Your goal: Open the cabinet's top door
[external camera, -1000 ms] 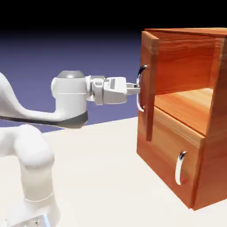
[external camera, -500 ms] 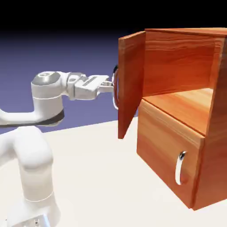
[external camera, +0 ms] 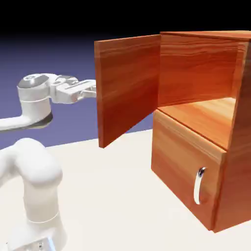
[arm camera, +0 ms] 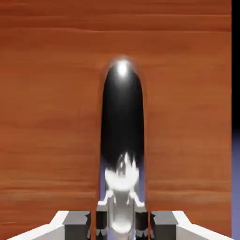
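Observation:
The reddish-brown cabinet (external camera: 196,157) stands at the exterior view's right. Its top door (external camera: 128,83) is swung far out to the left, so its inner face shows and the upper compartment (external camera: 206,110) lies open. My gripper (external camera: 91,89) reaches the door's far side at its left edge, where its fingertips are hidden. In the hand view the door's wood (arm camera: 47,93) fills the picture. The curved silver handle (arm camera: 122,117) runs up the middle. My gripper (arm camera: 122,221) is shut on the handle's middle.
The shorter lower door (external camera: 179,166) is closed, with its silver handle (external camera: 198,185) facing out. The white arm's base (external camera: 37,196) rises at the lower left of the pale table (external camera: 122,206).
The top door has swung from slightly ajar to wide open, toward the exterior view's left. My gripper moved left with the handle and stayed shut on it.

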You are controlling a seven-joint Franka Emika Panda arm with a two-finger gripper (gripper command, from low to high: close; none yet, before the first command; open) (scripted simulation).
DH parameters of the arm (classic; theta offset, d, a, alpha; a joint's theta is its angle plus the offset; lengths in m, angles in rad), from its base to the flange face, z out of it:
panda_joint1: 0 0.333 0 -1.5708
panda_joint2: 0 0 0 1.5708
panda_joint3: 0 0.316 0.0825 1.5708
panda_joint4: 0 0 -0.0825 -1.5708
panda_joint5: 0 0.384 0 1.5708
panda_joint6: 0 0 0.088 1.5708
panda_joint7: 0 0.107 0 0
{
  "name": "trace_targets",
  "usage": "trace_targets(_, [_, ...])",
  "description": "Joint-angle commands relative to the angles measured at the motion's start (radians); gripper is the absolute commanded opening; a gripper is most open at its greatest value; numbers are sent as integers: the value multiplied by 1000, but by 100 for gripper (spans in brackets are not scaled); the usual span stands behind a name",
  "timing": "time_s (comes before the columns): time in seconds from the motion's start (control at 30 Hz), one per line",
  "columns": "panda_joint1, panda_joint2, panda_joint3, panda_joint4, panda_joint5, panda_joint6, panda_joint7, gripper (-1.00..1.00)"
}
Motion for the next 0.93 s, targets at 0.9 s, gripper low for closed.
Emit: trace_targets(0.9, [-800,172,625,976,403,-803,-62,-100])
